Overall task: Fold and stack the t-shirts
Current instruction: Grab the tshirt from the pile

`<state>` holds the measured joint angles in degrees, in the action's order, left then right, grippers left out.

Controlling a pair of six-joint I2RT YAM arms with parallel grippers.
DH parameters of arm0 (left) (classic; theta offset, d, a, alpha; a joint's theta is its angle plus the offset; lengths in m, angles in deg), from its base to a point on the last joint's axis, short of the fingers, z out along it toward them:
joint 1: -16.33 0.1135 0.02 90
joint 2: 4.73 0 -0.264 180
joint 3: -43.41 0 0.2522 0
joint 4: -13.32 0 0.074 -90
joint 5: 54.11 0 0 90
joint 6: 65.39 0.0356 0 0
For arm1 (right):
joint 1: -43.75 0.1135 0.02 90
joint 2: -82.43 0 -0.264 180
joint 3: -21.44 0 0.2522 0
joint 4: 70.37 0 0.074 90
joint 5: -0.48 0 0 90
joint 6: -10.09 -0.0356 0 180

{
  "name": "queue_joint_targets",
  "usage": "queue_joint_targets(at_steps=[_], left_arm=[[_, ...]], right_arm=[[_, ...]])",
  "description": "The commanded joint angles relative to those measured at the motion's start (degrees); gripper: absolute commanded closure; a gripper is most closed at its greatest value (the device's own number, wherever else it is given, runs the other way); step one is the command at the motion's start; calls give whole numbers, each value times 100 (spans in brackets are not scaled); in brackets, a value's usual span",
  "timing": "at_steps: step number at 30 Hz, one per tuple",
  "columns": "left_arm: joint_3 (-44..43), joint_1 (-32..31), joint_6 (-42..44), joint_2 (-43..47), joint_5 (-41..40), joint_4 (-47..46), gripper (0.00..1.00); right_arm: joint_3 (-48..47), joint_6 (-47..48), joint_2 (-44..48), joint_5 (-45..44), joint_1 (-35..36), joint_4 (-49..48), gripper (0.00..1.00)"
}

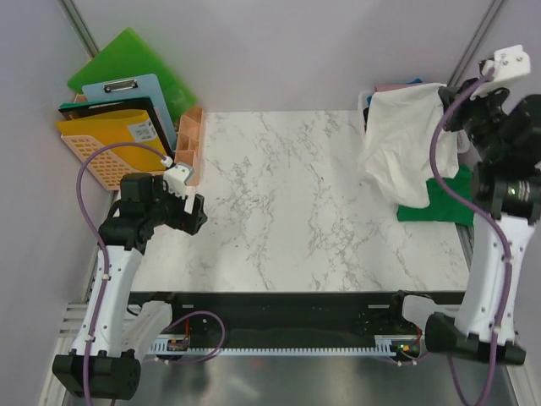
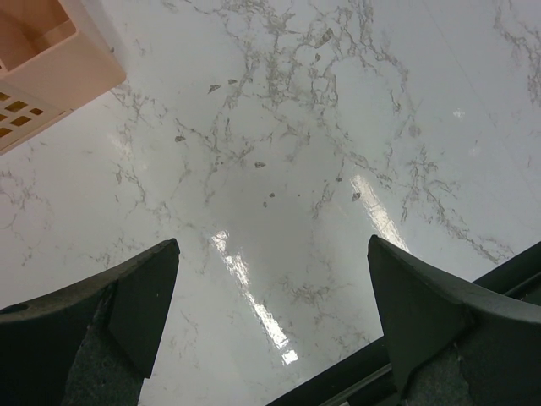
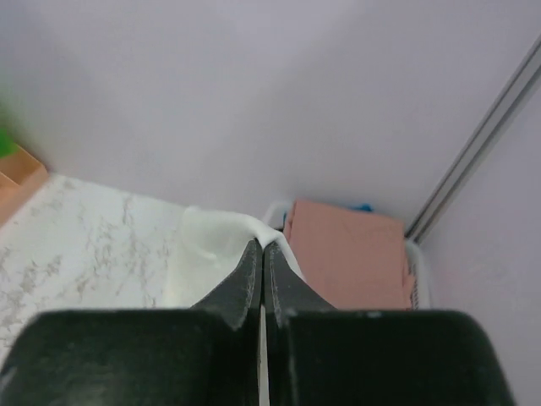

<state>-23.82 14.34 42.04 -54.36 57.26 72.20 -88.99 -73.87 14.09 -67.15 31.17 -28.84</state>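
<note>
Along the near edge of the white marble-patterned table runs a black rail; just beyond it on the left, the left gripper hangs over bare tabletop with its jaws spread wide, holding nothing; a peach plastic compartment tray stands just beside it toward the far left edge. The middle of the table, from the near edge to the far one, is open marble. At the right edge a green cloth t-shirt lies flat, its outer side hidden behind the right arm; a cream-white cloth t-shirt hangs down above it, its lower hem draped over the green one's far part; the right gripper, raised high, has its jaws pressed together on a fold of that white cloth. Behind, in the far right corner, a white mesh basket holds a folded dusty-pink t-shirt; flat green plastic boards lean in the far left corner.
</note>
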Motion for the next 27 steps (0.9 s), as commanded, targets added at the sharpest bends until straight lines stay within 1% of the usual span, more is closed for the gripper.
queue_joint_targets(at_steps=[1, 3, 6, 10, 16, 21, 27], left_arm=[[4, 7, 24, 85, 201, -206, 0], [-14, 7, 32, 67, 193, -206, 0], [3, 7, 23, 102, 193, -188, 0], [117, 7, 41, 260, 175, -197, 0], [136, 7, 41, 348, 184, -206, 0], [109, 7, 24, 340, 210, -214, 0], [118, 7, 24, 331, 210, -223, 0]], right_arm=[[34, -147, 899, 505, 10, -219, 100], [-28, -305, 1285, 592, 19, -219, 100], [-72, -542, 1568, 742, 19, -210, 100], [-107, -788, 1771, 857, 19, -210, 100], [-195, -1096, 1876, 1261, 19, -149, 100], [24, -1044, 2008, 1480, 19, -18, 100], [209, -657, 2192, 1402, 19, 299, 100]])
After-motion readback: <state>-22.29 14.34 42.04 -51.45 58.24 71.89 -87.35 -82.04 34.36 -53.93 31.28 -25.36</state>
